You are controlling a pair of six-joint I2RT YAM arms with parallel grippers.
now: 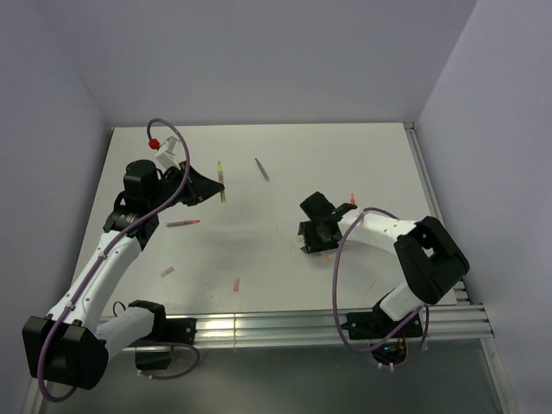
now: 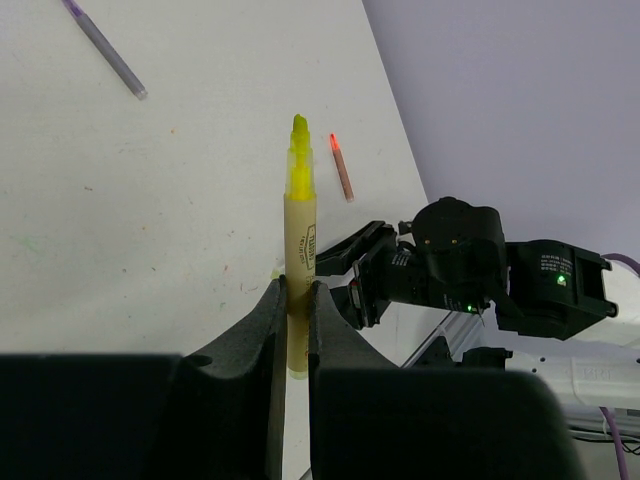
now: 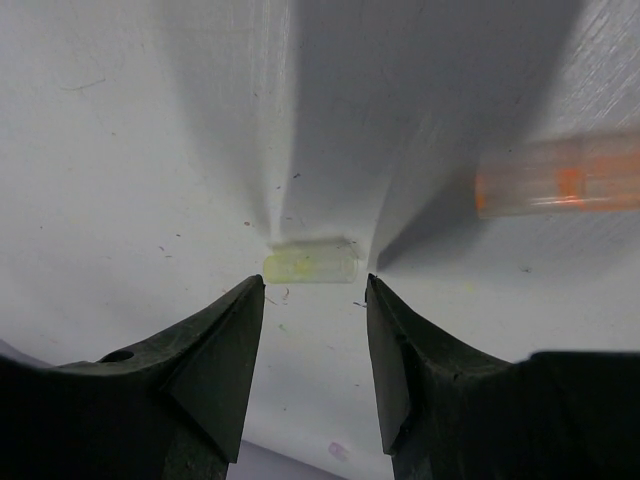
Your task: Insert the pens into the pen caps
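Pale desk under lilac walls. Early going, by the look of it: no capped pen anywhere, every pairing left to do. Nearest, pink cap lying loose. Further in, right gripper spread apart just short of pale yellow cap, stubby, translucent, flat on desk, orange cap nearby. Beyond, left gripper clamped on yellow pen, slim, bright tip bare. Farthest, grey-purple pen lying alone.
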